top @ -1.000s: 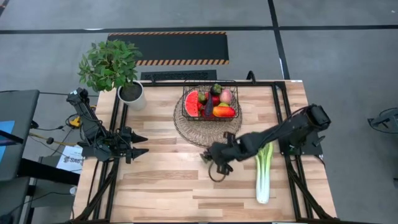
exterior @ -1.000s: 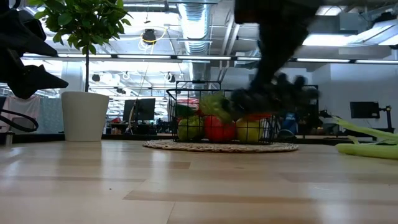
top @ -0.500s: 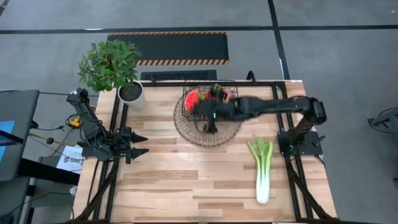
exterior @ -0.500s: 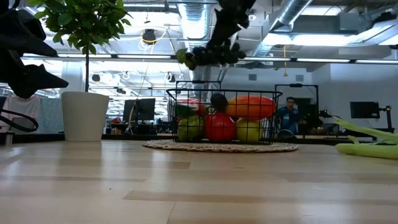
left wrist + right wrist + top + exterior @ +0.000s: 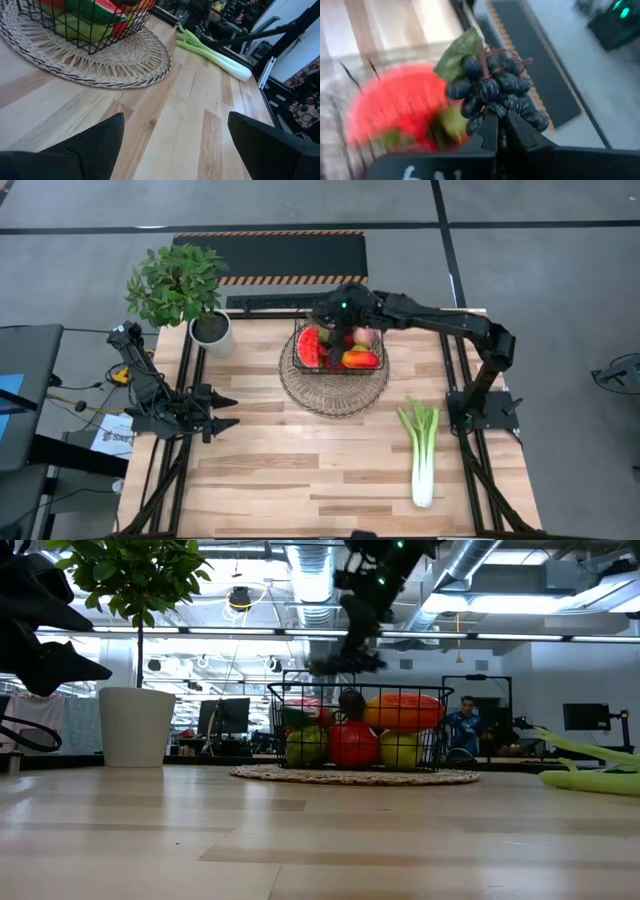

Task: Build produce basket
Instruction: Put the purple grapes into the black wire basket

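Two tools at work over one wooden counter [image 5: 300, 470]. Nearest, along the counter's right side: a leek [image 5: 424, 455], lying flat, white end toward the near edge, green leaves toward the mat, well apart from the basket. At the left edge, about level with the leek's leaves: left tool [image 5: 228, 412], fingers spread wide and empty, pointing toward the middle, parked low beside the frame rail. Seen past its own fingers [image 5: 90, 145]: bare planks, then the mat edge and the leek beyond.

Farther back, near the middle: round woven mat [image 5: 335, 392], with the dark wire basket [image 5: 355, 728] set on its far half. Inside: watermelon slice [image 5: 309, 346] at the left, orange-red mango [image 5: 360, 360] at the near right, peach [image 5: 364, 336] behind it; from table height, a pear [image 5: 305, 747], red apple [image 5: 351, 746] and a second yellow-green pear [image 5: 400, 750] along the front wall, with the mango on top.

Above the basket's far left corner: right tool [image 5: 497, 131], fingers pinched together on the berries of a dark grapes [image 5: 495, 92] bunch with one green leaf, raised clear of the rim and of the fruit below. Arm reaching in from the middle of the right side.

Farthest, at the far left corner: leafy plant [image 5: 177, 284] in a white pot [image 5: 212, 333], apart from the mat. Beyond the counter, in the room behind: a person [image 5: 462, 726], small.
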`<action>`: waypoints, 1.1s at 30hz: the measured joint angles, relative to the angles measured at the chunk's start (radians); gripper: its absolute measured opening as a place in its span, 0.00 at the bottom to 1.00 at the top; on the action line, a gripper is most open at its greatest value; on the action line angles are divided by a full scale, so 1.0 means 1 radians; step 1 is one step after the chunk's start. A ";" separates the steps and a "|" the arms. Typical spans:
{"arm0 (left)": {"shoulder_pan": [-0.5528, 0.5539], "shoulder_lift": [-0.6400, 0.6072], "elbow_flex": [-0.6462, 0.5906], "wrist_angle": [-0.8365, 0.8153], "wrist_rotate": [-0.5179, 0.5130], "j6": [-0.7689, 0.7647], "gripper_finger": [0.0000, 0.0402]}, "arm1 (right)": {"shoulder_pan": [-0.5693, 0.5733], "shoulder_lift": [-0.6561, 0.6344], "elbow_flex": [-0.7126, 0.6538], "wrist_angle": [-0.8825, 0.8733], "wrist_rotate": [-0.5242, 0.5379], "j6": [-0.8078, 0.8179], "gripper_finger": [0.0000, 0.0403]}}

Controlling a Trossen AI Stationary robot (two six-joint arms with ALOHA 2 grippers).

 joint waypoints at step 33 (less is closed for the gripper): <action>0.000 0.000 0.000 -0.001 -0.043 0.002 0.85 | -0.088 0.200 0.009 0.157 -0.113 -0.209 0.29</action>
